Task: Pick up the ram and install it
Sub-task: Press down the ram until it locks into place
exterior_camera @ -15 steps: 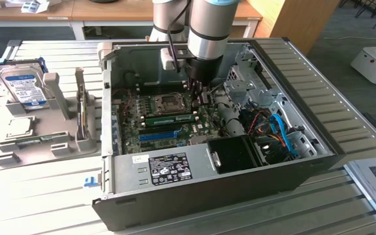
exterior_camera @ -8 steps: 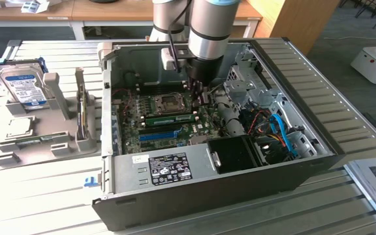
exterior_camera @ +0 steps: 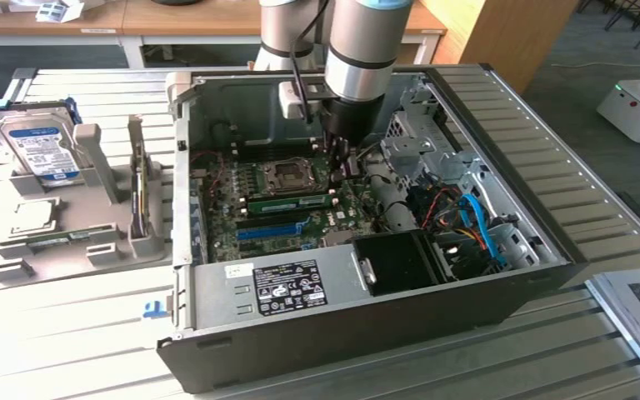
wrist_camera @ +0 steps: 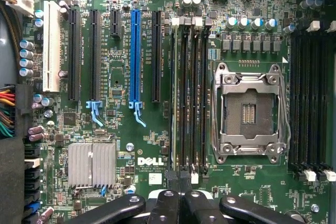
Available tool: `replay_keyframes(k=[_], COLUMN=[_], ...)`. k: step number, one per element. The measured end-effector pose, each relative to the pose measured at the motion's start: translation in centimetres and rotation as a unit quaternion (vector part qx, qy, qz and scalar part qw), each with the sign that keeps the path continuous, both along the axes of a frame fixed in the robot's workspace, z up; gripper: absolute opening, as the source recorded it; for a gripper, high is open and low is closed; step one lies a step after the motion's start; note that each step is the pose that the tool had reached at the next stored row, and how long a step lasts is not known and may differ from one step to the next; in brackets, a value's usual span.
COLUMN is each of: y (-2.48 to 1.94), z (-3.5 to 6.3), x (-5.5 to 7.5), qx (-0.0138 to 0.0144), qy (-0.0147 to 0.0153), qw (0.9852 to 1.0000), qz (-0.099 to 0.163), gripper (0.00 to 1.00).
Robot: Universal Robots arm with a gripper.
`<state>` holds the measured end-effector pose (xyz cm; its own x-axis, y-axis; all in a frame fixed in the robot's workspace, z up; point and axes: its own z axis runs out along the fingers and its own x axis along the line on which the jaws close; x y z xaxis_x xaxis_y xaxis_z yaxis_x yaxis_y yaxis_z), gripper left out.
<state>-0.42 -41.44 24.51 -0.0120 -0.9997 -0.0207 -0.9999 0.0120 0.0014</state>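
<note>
- While the gripper [wrist_camera: 184,184] hangs low inside the open computer case [exterior_camera: 353,342], its black fingers are clenched together, and I see nothing clearly pinched between them.
- Closest to the fingertips is the ram [wrist_camera: 178,98]. It stands on edge in one of the memory slots, with its thin top edge running straight away from the gripper along the slot.
- From the exterior view, the ram [exterior_camera: 287,201] is a long green stick. Its long axis runs across the motherboard from that view's left to its right.
- The gripper [exterior_camera: 346,167] sits over the ram's end on the exterior view's right, not over its middle. Whether the tips press on the stick or hover just above it, I cannot tell.
- Just beside the ram are the other memory slots, parallel to it, and beyond them lies the empty CPU socket [wrist_camera: 251,109] with its metal frame.
- Farther across the board on the other side, the long blue expansion slot [wrist_camera: 136,56] lies parallel to the ram and well apart from it.
- Outside the case, on the slatted worktop [exterior_camera: 76,342], a grey fixture [exterior_camera: 97,242] holds a hard drive [exterior_camera: 40,146] upright, well away from the gripper.
</note>
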Motion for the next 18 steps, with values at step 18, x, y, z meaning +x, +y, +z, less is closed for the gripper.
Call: replay_keyframes(k=[18], y=[0.0], z=[-1.25], x=[0.0], qx=[0.0], qy=[0.0], qw=[1.0], qz=[0.0], gripper=[0.1])
